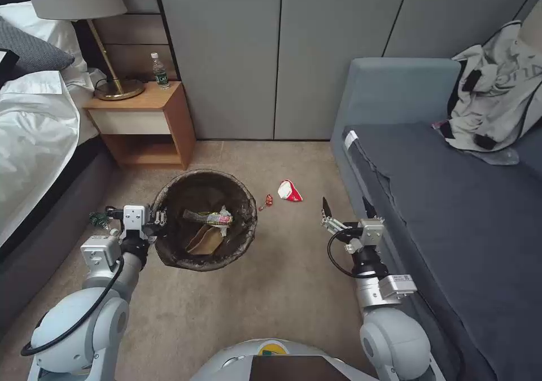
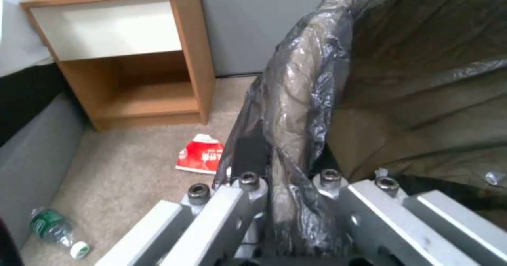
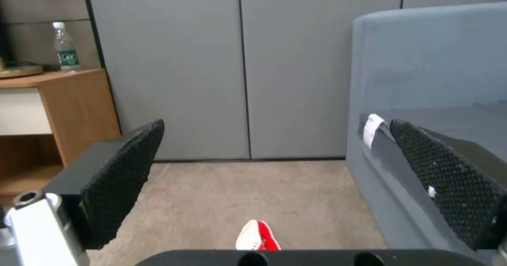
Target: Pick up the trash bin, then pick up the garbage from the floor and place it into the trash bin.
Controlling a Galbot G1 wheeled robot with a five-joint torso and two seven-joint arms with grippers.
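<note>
Nearest the robot's body, the left arm bends forward from its shoulder with the wrist level, and the left gripper (image 1: 156, 223) is clamped on the near-left rim of the trash bin (image 1: 240, 200), its fingers (image 2: 248, 155) pinching the dark bag folded over the edge. The bin sits before the robot, slightly left of centre, with a few wrappers and tan paper (image 1: 204, 239) lying in the bottom. On the other side, the right arm reaches forward alongside the grey sofa (image 1: 451, 211), its forearm pointing ahead; the right gripper (image 1: 344, 207) hangs spread wide with nothing between its dimpled pads (image 3: 124, 175). Just right of the bin on the beige carpet (image 1: 282, 290) lie a small red scrap (image 1: 266, 201) and a red-and-white snack packet (image 1: 289, 191), well apart from both grippers. A small green bottle (image 1: 100, 220) lies by the bed base, left of the left gripper. Farther back stands a wooden nightstand (image 1: 141, 124) carrying a lamp (image 1: 116, 82) and an upright water bottle (image 1: 160, 70).
</note>
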